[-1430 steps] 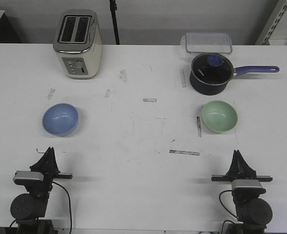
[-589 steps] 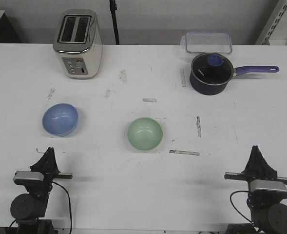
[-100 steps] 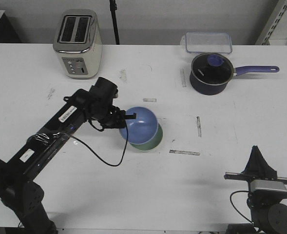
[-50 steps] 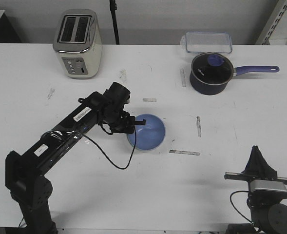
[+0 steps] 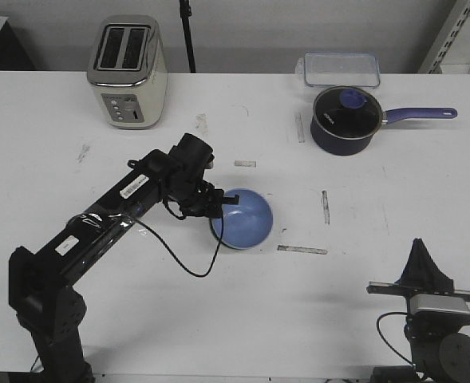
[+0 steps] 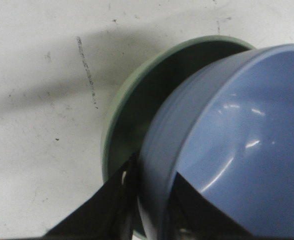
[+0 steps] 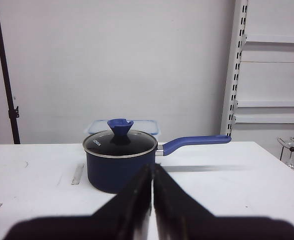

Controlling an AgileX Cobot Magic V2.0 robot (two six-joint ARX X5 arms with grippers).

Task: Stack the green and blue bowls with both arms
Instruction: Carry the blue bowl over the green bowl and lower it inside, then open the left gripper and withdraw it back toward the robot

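We have the blue bowl [image 5: 243,221] nested in the green bowl [image 6: 132,97] at mid-table, slightly tilted; only release and retreat seem left. Both are glossy, round, smooth-walled. Our left gripper [image 5: 216,204] pinches the blue rim on the left. Our right gripper [image 7: 152,190] rests closed, near right

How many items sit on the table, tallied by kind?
Bowls: 2, blue bowl nested in green bowl
Saucepans: 1, lidded saucepan
Toasters: 1, toaster
Clear containers: 1, container
Total: 5
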